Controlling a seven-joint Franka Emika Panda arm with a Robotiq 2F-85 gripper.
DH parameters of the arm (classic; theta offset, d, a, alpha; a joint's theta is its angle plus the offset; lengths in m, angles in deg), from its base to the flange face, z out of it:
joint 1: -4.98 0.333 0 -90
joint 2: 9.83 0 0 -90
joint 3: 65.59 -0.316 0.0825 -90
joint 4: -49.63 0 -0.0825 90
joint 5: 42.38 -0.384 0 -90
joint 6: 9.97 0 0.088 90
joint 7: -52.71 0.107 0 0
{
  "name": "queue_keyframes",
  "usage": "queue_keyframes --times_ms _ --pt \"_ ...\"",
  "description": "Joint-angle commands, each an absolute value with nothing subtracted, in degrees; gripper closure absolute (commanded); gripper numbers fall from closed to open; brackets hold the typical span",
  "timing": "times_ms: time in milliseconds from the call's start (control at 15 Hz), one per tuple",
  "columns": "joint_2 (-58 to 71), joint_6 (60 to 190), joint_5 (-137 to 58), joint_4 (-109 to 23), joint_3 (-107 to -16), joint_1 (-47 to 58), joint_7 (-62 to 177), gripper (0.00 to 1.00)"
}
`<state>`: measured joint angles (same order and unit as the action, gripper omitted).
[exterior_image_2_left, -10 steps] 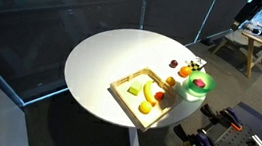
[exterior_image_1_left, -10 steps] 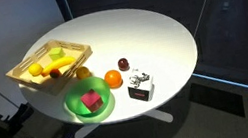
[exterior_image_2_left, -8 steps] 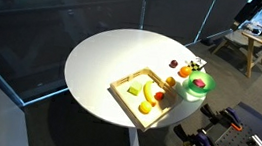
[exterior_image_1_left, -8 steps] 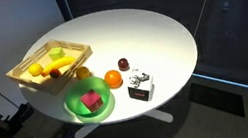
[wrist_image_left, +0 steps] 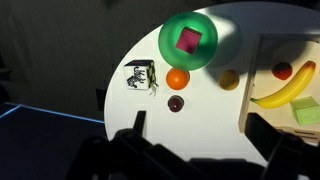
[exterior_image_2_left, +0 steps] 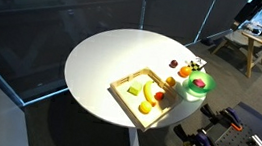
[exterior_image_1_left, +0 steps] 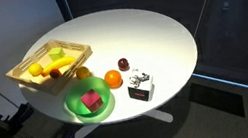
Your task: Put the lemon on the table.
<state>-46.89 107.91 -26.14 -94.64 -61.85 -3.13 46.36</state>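
My gripper [wrist_image_left: 200,150] hangs spread above the table [wrist_image_left: 205,122] — pinching nothing. The lemon [wrist_image_left: 229,79], as far as I can tell, sits near the table's edge — between green bowl [wrist_image_left: 168,50] and wooden tray [wrist_image_left: 253,55].

The tray [exterior_image_1_left: 75,46] stands on the counter [exterior_image_1_left: 148,29] and holds a banana [wrist_image_left: 285,88]. The lemon [wrist_image_left: 229,79] lies on the counter between tray and bowl [wrist_image_left: 166,40]. A block [wrist_image_left: 188,41] lies in the bowl. The ball [wrist_image_left: 177,78] sits just beside the bowl, between the box [wrist_image_left: 139,77] and the lemon, with a small fruit [wrist_image_left: 176,103] near it.
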Motion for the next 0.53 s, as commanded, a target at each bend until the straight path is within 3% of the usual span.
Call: queue_keyframes --times_ms 0,467 --pt "-46.89 107.63 -25.86 -94.47 -61.43 -2.58 46.61 0.00" --pt "-42.31 107.76 -26.48 -90.91 -61.74 -2.12 47.50 0.00"
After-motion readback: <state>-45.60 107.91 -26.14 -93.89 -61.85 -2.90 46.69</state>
